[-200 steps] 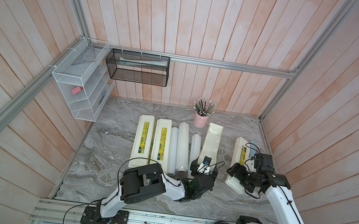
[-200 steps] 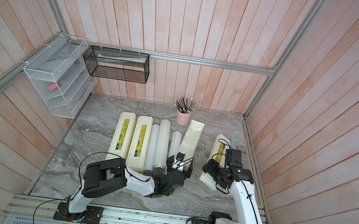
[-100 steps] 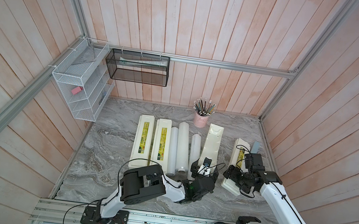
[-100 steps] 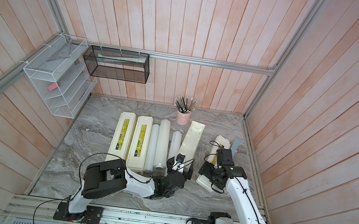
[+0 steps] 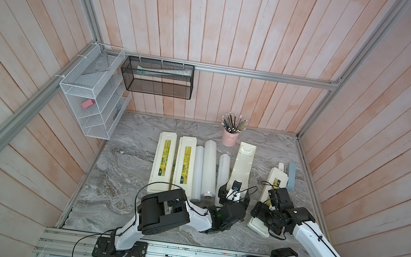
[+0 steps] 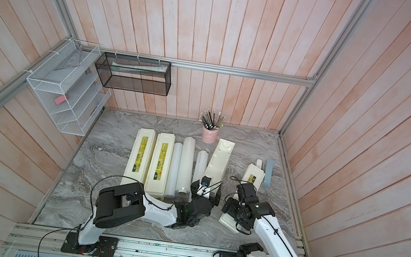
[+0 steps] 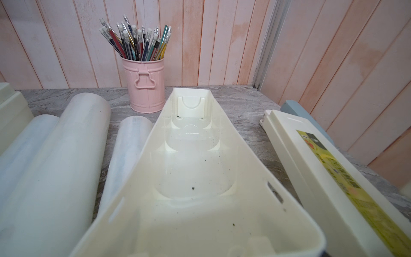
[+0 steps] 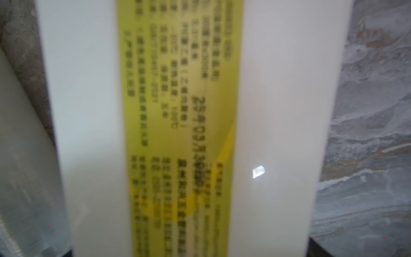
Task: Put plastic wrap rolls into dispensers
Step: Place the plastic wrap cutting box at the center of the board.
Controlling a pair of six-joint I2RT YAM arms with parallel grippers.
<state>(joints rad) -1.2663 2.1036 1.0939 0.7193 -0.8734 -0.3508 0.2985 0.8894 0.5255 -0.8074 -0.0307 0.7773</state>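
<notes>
Three plastic wrap rolls (image 5: 210,163) and four long cream plastic pieces lie on the grey marbled counter (image 5: 125,178). Two closed dispensers (image 5: 162,162) sit side by side at the left, labels up. Just right of them the rolls lie parallel and close together: a thin roll (image 5: 197,172), a thick roll (image 5: 208,174) and a shorter roll (image 5: 223,172). Next comes one open tray (image 5: 244,162) with no lid, slightly angled. Further right is one labelled box (image 5: 274,183); I cannot tell whether it is a whole dispenser or a lid alone. One pink cup (image 5: 230,139) of pencils stands at the far side, and one grey-blue block (image 5: 291,176) lies far right. The left hand (image 5: 233,194) sits at the tray's near end, spread wide; its fingers are hidden, so I cannot tell whether it grips. The right hand (image 5: 261,215) is spread as wide across the labelled box towards its near end, clasping it, with a dark fingertip (image 8: 312,249) against each long side in the right wrist view. The rolls are glossy, translucent white cylinders with hollow ends. The boxes are smooth and round-cornered, with yellow-green label strips. The tray is shiny inside, flecked with dark specks, with a curved cradle at its far end.
</notes>
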